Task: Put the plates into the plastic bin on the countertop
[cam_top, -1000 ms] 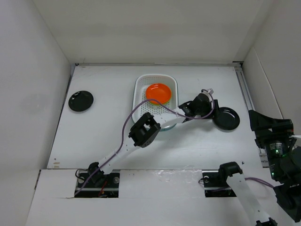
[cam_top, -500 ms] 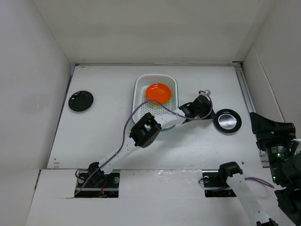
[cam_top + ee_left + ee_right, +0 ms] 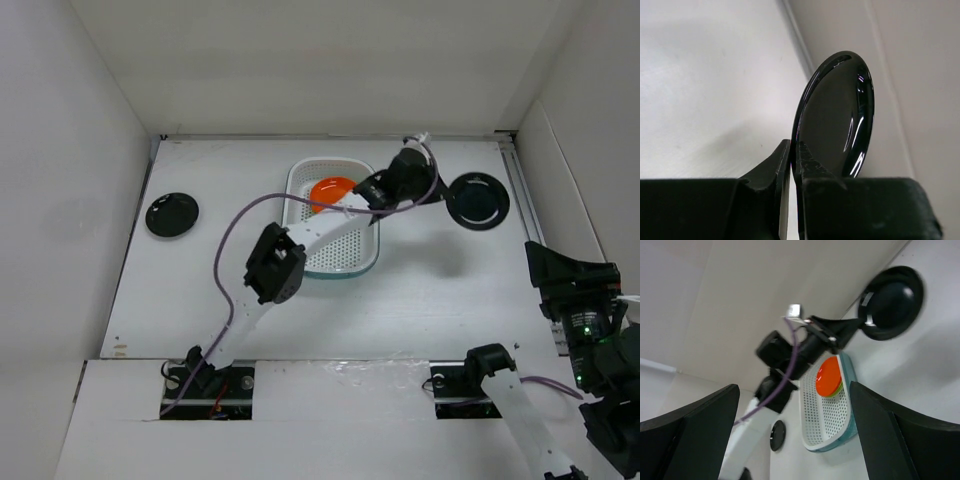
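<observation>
We are pinching the black plate [image 3: 478, 200] by its thin glossy rim in our left gripper [image 3: 445, 193], held up near the countertop's [image 3: 450, 290] far right corner beside the plastic bin [image 3: 291, 205], and are risking it pivoting loose or clipping the bin's wall.

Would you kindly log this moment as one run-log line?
left pincer: shut on glossy black round plate; right pincer: open, empty; white perforated plastic bin: holds orange round plate

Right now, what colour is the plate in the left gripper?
Glossy black; the plate shows best in the left wrist view.
</observation>
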Controlling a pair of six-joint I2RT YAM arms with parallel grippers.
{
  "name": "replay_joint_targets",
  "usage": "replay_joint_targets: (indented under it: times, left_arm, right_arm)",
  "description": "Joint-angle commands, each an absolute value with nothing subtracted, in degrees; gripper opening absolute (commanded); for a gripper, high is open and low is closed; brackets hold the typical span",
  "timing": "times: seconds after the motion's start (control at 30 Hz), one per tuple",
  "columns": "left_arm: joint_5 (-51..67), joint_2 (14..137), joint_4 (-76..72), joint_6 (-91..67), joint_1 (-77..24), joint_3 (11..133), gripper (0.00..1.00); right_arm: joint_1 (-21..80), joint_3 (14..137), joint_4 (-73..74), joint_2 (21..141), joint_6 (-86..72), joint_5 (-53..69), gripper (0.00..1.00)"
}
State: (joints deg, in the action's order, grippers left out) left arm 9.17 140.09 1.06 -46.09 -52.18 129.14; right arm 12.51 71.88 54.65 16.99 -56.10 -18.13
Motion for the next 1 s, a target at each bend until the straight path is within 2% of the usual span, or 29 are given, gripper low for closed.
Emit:
replay_joint_targets:
  times: [0.0,0.2,0.33,0.53,0.97]
  left_arm:
    - [7.12,124.84,0.97,-43.68,-45.29,122.90,0.00]
    - [6.16,108.83,-2.63,-42.11,-35.52,96.57,0.00]
    - [5.63,99.68,-4.48,-40.79,-28.84,85.29,0.00]
    - [9.22,96.77,-5.19,-40.09,-18.64,77.00,0.00]
    - [9.93,99.23,-7.03,-39.29,-20.21,72.42,0.00]
  right_arm:
    - [13.10,69.97,50.02,16.26,-55.03,-16.44,0.97]
    - [13.10,64.96,45.62,16.26,-55.02,-11.70,0.97]
    - [13.10,61.62,42.46,17.66,-54.49,-9.58,0.97]
    - [13.10,59.06,38.50,18.81,-55.02,-5.72,0.97]
    - [13.10,57.74,37.27,18.81,-55.02,-5.71,0.97]
